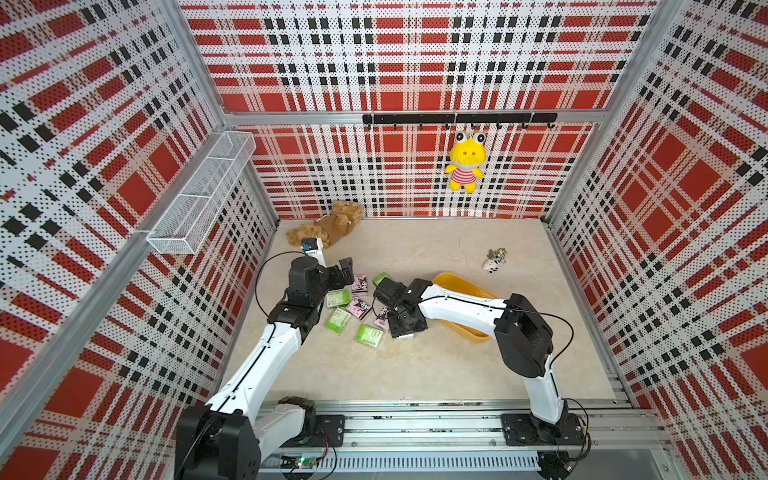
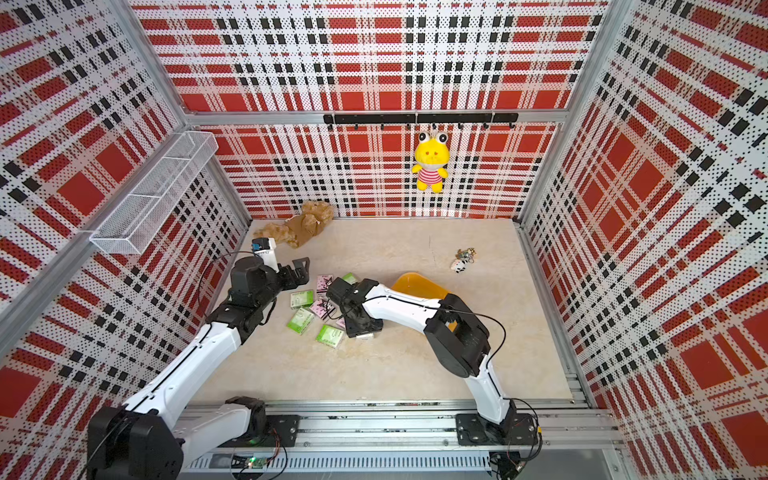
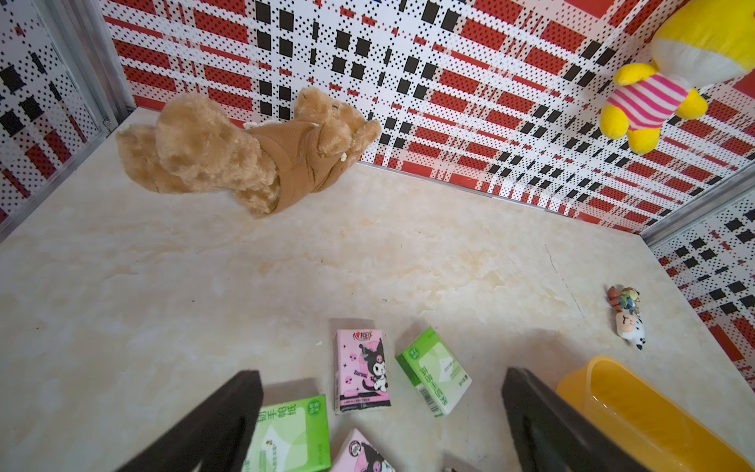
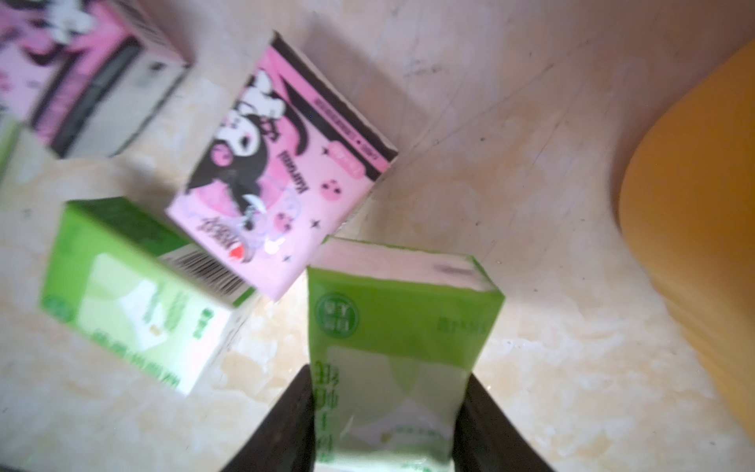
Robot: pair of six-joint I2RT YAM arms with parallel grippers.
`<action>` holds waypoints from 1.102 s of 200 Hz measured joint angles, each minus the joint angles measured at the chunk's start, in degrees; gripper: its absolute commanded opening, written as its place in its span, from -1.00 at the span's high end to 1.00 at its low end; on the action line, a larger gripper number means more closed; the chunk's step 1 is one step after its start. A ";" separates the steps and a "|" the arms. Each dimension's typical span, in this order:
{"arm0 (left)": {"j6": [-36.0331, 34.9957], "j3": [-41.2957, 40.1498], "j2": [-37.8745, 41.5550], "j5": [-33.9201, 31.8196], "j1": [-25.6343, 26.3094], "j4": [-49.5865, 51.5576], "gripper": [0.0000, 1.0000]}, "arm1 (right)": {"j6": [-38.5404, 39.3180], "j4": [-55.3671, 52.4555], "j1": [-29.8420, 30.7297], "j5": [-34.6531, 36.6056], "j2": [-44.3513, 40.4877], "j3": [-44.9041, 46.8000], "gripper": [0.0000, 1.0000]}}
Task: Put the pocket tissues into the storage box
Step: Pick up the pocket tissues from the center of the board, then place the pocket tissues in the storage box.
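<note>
right gripper point(image 4: 388, 380): tips hidden under its own wrist in both top views. right arm point(image 1: 457, 307) covers the middle of the storage box point(image 1: 453, 282). right wrist view is blurred; green packet point(image 4: 392, 327) between the fingers runs off the edge, and so does the corner pink packet point(image 4: 81, 61). keychain point(image 1: 496, 259) is too small to read. yellow plush point(image 3: 649, 102) is cropped in the left wrist view.
</note>
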State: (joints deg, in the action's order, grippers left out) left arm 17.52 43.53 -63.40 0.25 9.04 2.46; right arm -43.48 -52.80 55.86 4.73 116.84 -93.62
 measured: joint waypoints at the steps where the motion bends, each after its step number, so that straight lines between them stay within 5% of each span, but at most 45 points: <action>1: 0.00 0.00 0.00 0.00 0.00 0.00 -0.98 | 0.17 0.04 0.00 -0.02 -0.17 0.00 -0.04; 59: 0.09 0.00 0.00 0.59 0.00 0.00 -0.98 | 13.77 3.69 -2.64 -3.72 -13.20 1.44 -0.01; 115: 0.20 0.00 0.00 0.70 0.00 0.00 -0.99 | 25.66 2.91 -18.25 -4.26 -21.55 5.66 0.01; 220: 0.17 0.00 0.02 0.83 0.04 0.02 -0.98 | 47.10 6.49 -26.82 1.49 -20.09 15.63 0.04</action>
State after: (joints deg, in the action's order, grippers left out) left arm 17.69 43.53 -63.37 1.08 9.08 2.48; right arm 3.62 -46.30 29.04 6.22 96.75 -78.00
